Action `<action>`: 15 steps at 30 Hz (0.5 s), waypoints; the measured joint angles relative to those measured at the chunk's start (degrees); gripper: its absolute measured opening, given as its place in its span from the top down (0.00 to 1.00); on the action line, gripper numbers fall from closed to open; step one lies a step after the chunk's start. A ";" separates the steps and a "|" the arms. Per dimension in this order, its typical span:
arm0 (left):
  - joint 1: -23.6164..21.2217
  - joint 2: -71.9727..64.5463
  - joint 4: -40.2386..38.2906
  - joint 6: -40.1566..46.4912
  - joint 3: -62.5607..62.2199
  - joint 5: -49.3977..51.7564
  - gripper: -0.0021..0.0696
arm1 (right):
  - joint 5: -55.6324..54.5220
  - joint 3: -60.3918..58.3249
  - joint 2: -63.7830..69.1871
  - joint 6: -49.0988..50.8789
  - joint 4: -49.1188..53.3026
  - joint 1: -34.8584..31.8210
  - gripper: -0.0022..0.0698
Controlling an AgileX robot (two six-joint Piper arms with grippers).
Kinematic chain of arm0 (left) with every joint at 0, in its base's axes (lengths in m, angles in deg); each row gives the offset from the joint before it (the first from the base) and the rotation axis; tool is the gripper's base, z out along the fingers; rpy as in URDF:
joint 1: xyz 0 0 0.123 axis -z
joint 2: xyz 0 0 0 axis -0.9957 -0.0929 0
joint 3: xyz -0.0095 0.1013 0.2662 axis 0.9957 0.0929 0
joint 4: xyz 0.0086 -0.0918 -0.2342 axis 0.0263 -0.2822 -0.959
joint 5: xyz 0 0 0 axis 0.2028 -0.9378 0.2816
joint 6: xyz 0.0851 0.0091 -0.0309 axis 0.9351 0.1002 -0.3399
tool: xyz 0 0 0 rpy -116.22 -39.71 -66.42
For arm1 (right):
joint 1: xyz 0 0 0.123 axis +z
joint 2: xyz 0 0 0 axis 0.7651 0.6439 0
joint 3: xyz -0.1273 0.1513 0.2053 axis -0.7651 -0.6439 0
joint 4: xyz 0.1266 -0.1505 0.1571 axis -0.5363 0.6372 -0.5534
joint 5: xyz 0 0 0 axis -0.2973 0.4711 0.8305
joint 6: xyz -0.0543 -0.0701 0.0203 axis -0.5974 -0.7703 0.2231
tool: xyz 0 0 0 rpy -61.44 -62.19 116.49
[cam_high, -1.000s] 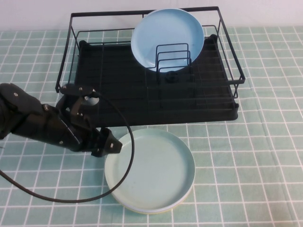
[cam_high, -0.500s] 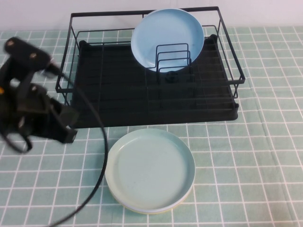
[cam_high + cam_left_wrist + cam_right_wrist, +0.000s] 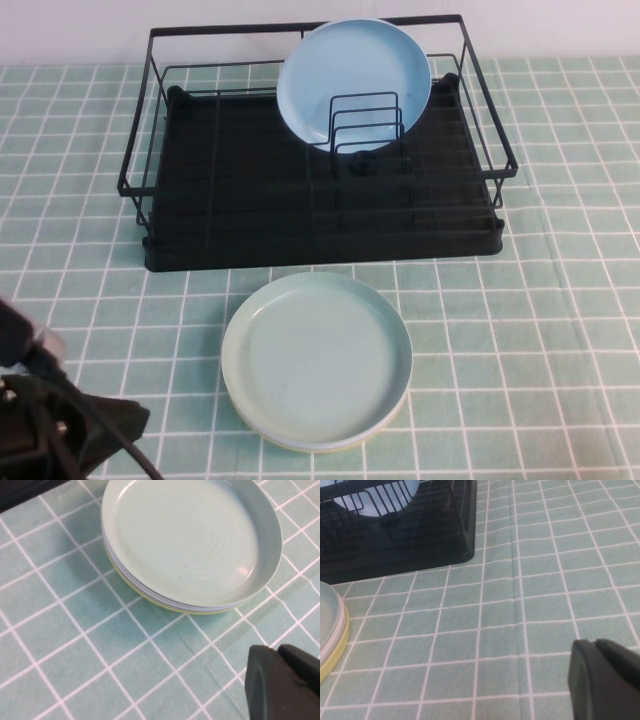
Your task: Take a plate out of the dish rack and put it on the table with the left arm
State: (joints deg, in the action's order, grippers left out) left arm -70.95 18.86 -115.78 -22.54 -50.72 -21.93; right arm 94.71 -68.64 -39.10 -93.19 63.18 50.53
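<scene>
— Starting at seven o'clock: where is the black left gripper (image 3: 282, 682)?

— Low in that corner, above the light green grid-cloth table (image 3: 560, 300), well apart from the plate; its fingers look pressed together.

— And the round pale mint-green plate (image 3: 316, 360)?

— Flat at six o'clock, atop other plates. The rectangular black wire dish rack (image 3: 250, 190) at twelve o'clock props a sky-blue plate (image 3: 353, 82).

— The black right gripper (image 3: 605, 680)?

— Over bare cloth, fingers seemingly together.

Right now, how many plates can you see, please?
2 clearly: sky-blue plate in dish rack; plate on table, more rims beneath. Left gripper beside it; right gripper over table.
</scene>
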 joint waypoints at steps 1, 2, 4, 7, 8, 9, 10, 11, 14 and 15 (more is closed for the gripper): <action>0.00 0.67 0.58 -0.97 0.00 0.14 0.97 | 0.00 0.00 0.00 0.00 0.00 0.00 1.00; 0.00 1.45 1.75 -2.77 0.00 0.14 0.97 | 0.00 0.00 0.00 0.00 0.00 0.00 1.00; 0.00 2.77 4.86 -7.88 0.00 0.14 0.97 | 0.00 0.00 0.00 0.00 0.00 0.00 1.00; 0.00 4.30 9.84 -16.33 1.36 -3.67 0.97 | 0.00 0.00 0.00 0.00 0.00 0.00 1.00; 0.00 5.09 11.26 -18.89 2.45 -5.94 0.97 | 0.00 0.00 0.00 0.00 0.00 0.00 1.00; 0.00 6.09 12.42 -20.98 3.86 -8.54 0.97 | 0.00 0.00 0.00 0.00 0.00 0.00 1.00; 0.00 7.07 13.14 -22.18 5.54 -10.85 0.97 | 0.00 0.00 0.00 0.00 0.00 0.00 1.00; 0.00 8.46 13.55 -23.20 7.47 -14.16 0.97 | 0.00 0.00 0.00 0.00 0.00 0.00 1.00; 0.00 14.01 14.03 -24.60 13.81 -24.29 0.97 | 0.00 0.00 0.00 0.00 -0.10 0.00 1.00; 0.00 16.20 14.60 -24.74 16.23 -27.90 0.97 | 0.00 0.00 0.00 0.00 -0.10 0.00 1.00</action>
State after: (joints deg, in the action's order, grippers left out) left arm -70.95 35.06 -101.18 -47.28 -34.50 -49.83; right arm 94.71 -68.64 -39.10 -93.19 63.08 50.53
